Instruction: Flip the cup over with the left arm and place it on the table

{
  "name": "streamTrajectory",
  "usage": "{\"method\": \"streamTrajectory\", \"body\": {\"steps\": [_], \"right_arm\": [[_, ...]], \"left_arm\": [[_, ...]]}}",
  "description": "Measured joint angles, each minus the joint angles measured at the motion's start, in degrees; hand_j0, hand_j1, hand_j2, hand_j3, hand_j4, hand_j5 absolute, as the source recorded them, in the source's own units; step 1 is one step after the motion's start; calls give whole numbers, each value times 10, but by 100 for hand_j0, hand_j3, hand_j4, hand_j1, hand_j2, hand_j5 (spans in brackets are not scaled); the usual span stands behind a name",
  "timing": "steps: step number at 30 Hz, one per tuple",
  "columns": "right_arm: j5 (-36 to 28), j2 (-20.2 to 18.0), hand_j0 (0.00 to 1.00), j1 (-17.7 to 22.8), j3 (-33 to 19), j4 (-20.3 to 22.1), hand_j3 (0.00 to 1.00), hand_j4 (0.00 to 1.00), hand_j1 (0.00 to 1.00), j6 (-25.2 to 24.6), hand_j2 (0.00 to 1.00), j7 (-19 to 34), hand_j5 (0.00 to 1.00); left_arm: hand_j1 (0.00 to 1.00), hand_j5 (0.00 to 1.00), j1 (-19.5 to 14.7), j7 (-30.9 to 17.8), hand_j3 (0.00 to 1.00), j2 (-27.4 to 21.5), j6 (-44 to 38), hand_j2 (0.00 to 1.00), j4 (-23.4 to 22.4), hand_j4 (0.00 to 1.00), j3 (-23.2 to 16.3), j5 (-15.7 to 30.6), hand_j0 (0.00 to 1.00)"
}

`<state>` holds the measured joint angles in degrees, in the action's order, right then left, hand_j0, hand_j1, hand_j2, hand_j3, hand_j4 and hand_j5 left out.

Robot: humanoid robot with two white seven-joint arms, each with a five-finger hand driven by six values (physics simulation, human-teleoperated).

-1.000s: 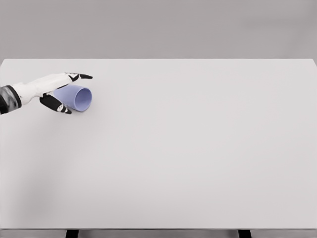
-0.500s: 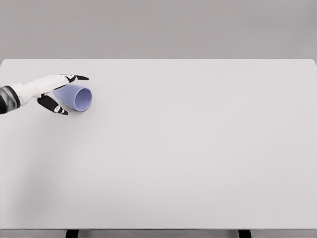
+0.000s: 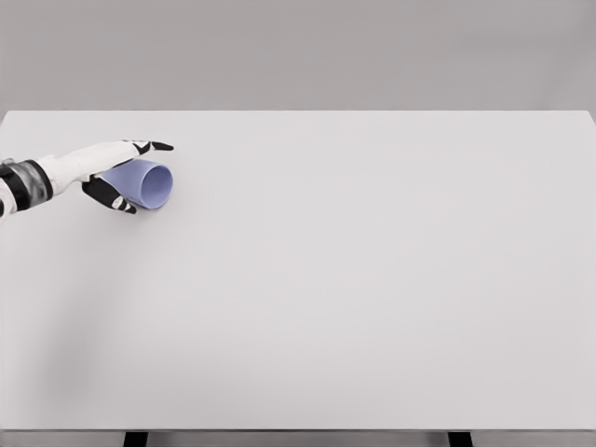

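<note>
A light blue cup (image 3: 149,185) lies on its side near the table's far left, its mouth facing right and toward me. My left hand (image 3: 130,175) reaches in from the left edge and straddles the cup's closed end. The fingers (image 3: 149,145) stretch over the cup's top, and the thumb (image 3: 110,196) curls under its near side. The hand is not clamped tight; the cup rests on the white table (image 3: 354,279). My right arm is out of view.
The white table fills the view, with its far edge at the top and its front edge at the bottom. A grey wall stands behind it.
The left hand pulled slightly left, then pushed back right, with the thumb closing nearer the cup's underside. The cup has hardly moved.
</note>
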<state>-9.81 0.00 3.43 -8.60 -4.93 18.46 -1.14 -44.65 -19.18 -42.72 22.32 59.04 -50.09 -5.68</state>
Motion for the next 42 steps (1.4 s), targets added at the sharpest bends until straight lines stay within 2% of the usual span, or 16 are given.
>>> {"method": "streamTrajectory", "body": {"steps": [27,29,32,34,36,37,42], "right_arm": [[0,0,100,0,0,0,100,100,100,0,100,0,100],[0,0,100,0,0,0,100,100,100,0,100,0,100],[0,0,100,0,0,0,100,100,100,0,100,0,100],[0,0,100,0,0,0,100,100,100,0,100,0,100],[0,0,100,0,0,0,100,100,100,0,100,0,100],[0,0,100,0,0,0,100,100,100,0,100,0,100],[0,0,100,0,0,0,100,100,100,0,100,0,100]], "left_arm": [[100,100,-3,1,100,16,-12,100,-25,100,-8,-13,100],[94,94,-3,1,94,18,-12,94,-26,94,-8,-13,94],[91,91,-3,1,91,20,-13,91,-26,91,-7,-13,91],[83,83,-3,2,83,21,-13,83,-26,83,-7,-12,83],[82,82,-3,2,82,21,-13,82,-26,82,-6,-13,82],[78,78,-4,1,78,21,-13,78,-25,78,-7,-14,78],[78,78,-8,0,78,21,-11,78,-23,78,-7,-17,78]]}}
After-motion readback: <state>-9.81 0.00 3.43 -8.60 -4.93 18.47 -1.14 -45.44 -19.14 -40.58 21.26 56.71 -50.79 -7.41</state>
